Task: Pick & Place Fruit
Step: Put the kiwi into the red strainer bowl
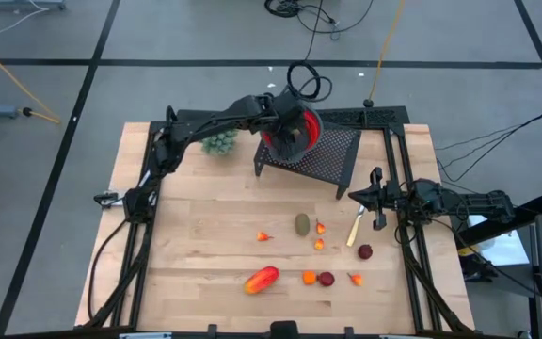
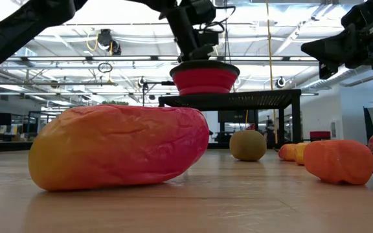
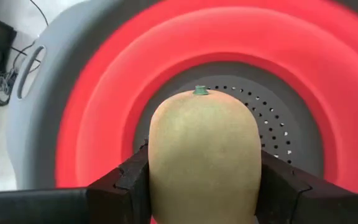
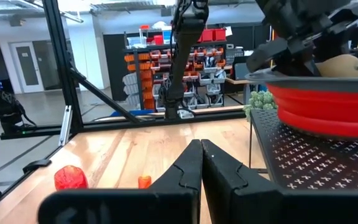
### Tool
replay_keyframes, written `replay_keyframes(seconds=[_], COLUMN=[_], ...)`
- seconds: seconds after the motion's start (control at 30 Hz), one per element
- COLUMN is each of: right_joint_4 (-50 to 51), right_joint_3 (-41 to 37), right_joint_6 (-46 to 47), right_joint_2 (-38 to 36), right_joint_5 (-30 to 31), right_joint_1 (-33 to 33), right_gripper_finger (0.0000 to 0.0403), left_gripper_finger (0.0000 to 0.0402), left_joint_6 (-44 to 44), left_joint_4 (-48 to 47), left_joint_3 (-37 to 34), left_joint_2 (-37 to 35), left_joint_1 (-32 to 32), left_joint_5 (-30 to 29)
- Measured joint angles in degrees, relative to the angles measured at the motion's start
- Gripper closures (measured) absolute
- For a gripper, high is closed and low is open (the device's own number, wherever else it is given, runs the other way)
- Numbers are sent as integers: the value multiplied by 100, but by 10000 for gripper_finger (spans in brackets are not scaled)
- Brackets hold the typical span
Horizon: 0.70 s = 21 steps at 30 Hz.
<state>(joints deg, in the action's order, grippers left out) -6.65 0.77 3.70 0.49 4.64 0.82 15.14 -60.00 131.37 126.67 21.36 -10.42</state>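
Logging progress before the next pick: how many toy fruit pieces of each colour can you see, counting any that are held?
Olive-brown ovals: 1
Long red-orange piece: 1
Small orange or red-orange bits: 5
Dark-red bits: 2
Yellow-tan oval: 1
Total: 10

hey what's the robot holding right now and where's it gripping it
The left gripper holds a yellow-tan oval fruit by its two sides, over the red bowl. The right gripper is shut, empty.

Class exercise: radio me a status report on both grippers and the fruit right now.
Left gripper shut on yellow-tan fruit, over red bowl on black rack. Right gripper shut, empty, waiting at table's right side. Nothing in the way.
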Motion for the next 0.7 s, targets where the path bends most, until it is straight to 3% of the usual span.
replay_keyframes(seconds=[0.3, 0.7], right_joint_4=[4, 2], right_joint_3=[-2, -2], right_joint_6=[-4, -8], right_joint_2=[2, 2], right_joint_5=[2, 2], right_joint_1=[0, 0], right_gripper_finger=[403, 403], left_gripper_finger=[194, 142], left_joint_6=[-40, -38], left_joint_4=[13, 19], left_joint_3=[0, 0], left_joint_2=[3, 3], left_joint_1=[-1, 41], left_joint_5=[63, 102])
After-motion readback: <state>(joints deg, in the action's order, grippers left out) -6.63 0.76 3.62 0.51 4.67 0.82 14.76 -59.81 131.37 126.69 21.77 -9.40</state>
